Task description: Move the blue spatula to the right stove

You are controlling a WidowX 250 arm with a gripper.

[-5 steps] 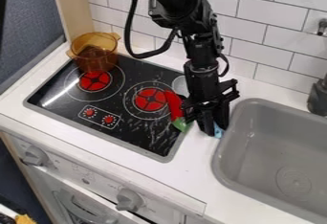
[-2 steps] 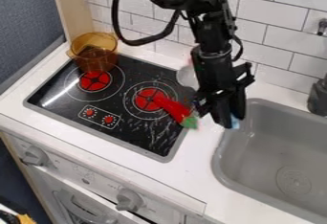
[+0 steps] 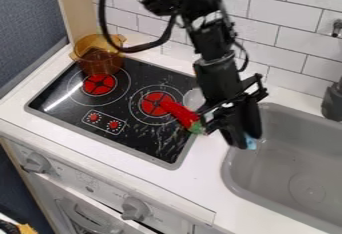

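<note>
from a slant above, a toy kitchen with a black gripper (image 3: pixel 248 140) at the back left corner of a grey sink (image 3: pixel 294 148), tips pointing down and pressed in around a light blue piece, taken to be an end of the blue spatula (image 3: pixel 250 143). beside the gripper, near the right edge of the black cooktop (image 3: pixel 127 114), a pale round shape (image 3: pixel 194 99); possibly the spatula's head, but impossible to say for sure. probably pinched by one end so as to leave the rest free to lie across the right burner (image 3: pixel 148 104). over that burner's edge, a red pepper (image 3: pixel 179 113) with a green end, pointing toward the gripper and likely to get in the way or be nudged; best lowered beside or clear of this. next, probably a swing left and a gentle lowering. at the back left, partly over the left burner (image 3: pixel 99 85), an amber see-through pot (image 3: pixel 100 45), upright, set well apart from the right burner and so no hindrance there. inside, a dark brown patch, either contents or something seen through the wall. in the sink's floor, a round drain (image 3: pixel 307 188).
</note>
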